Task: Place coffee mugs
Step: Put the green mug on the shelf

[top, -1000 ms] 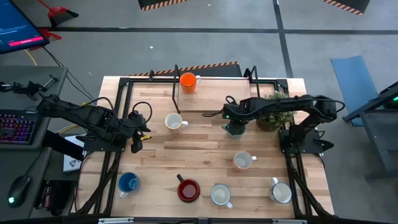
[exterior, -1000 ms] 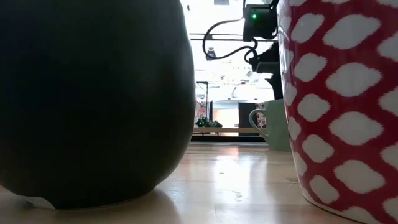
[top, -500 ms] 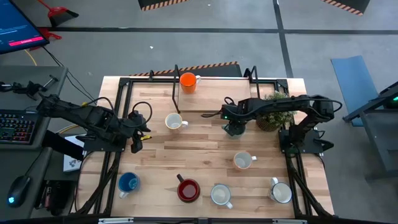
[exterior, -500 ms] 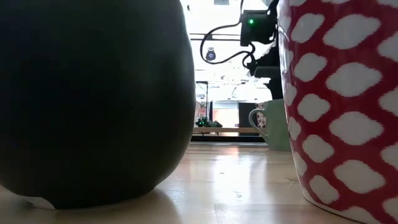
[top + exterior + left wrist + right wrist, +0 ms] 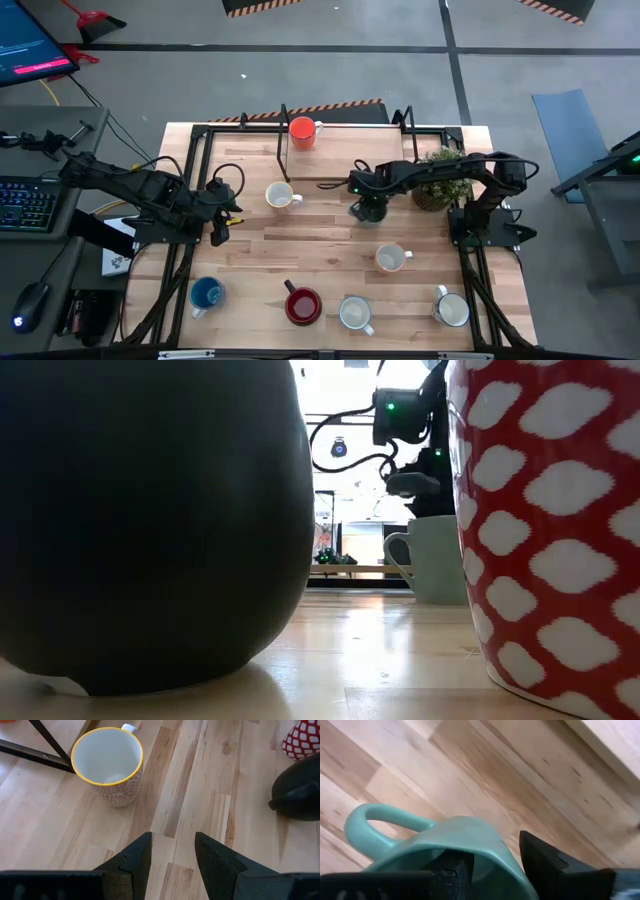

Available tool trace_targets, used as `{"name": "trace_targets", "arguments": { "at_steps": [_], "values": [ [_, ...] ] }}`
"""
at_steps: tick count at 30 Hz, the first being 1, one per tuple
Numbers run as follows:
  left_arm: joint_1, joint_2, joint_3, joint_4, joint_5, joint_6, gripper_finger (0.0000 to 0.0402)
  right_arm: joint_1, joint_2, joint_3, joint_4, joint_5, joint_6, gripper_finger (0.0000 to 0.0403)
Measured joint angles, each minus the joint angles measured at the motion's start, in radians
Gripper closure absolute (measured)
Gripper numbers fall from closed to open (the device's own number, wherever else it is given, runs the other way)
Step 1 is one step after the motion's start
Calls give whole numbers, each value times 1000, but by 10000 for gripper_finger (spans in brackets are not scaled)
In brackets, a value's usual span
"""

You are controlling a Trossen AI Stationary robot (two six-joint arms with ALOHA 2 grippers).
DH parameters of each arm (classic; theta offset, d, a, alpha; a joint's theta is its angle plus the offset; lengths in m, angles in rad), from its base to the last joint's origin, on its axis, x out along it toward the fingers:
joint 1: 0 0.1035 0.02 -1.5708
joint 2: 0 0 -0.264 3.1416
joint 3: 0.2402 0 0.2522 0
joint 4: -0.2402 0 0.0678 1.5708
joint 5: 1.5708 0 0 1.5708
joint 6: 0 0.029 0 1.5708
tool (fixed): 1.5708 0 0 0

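Note:
My right gripper (image 5: 365, 207) is still part open around the wall of the teal-green mug (image 5: 436, 558), right of the table's middle, beside the potted plant (image 5: 440, 180). The mug's handle (image 5: 375, 818) sticks out sideways. My left gripper (image 5: 172, 851) is open and hovers over bare wood at the table's left, short of the white yellow-rimmed mug (image 5: 107, 765). The orange mug (image 5: 302, 130) stands at the far edge and a cream mug (image 5: 390, 258) right of centre. Along the near edge stand the blue (image 5: 207, 293), dark red (image 5: 301, 305), white (image 5: 355, 313) and grey (image 5: 451, 308) mugs. My right gripper is not yet holding the teal-green mug but straddles its rim (image 5: 485, 832), on the side away from the handle. One finger (image 5: 452, 867) is inside the cup and the other (image 5: 545, 865) outside its wall. The fingers come from above, pointing down. The mug stays upright; whether its base touches the table cannot be told.
A black metal frame (image 5: 283, 150) stands near the far edge. The plant sits just right of my right gripper. In the low view a dark rounded body (image 5: 150, 520) and the red-and-white patterned mug (image 5: 560, 520) fill the foreground. Bare wood lies at the table's middle (image 5: 320, 240).
My right gripper has moved toward the table's left, away from the plant, nudging the teal-green mug along upright. In the low view the mug shifts left and looks larger. My left arm has kept still.

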Motion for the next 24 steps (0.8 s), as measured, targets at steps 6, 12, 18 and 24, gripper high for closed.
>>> {"name": "trace_targets", "arguments": {
  "at_steps": [6,12,18,24],
  "values": [
    [0,0,0,0,0,1,261,0,0,0,12,-42,0,334],
    [0,0,0,-1,0,1,261,3,0,0,35,-66,8,394],
    [0,0,0,-1,0,17,261,43,-1,34,111,-114,-5,401],
    [0,0,0,-1,0,7,261,93,-1,182,79,-92,-10,402]
  ]
}}
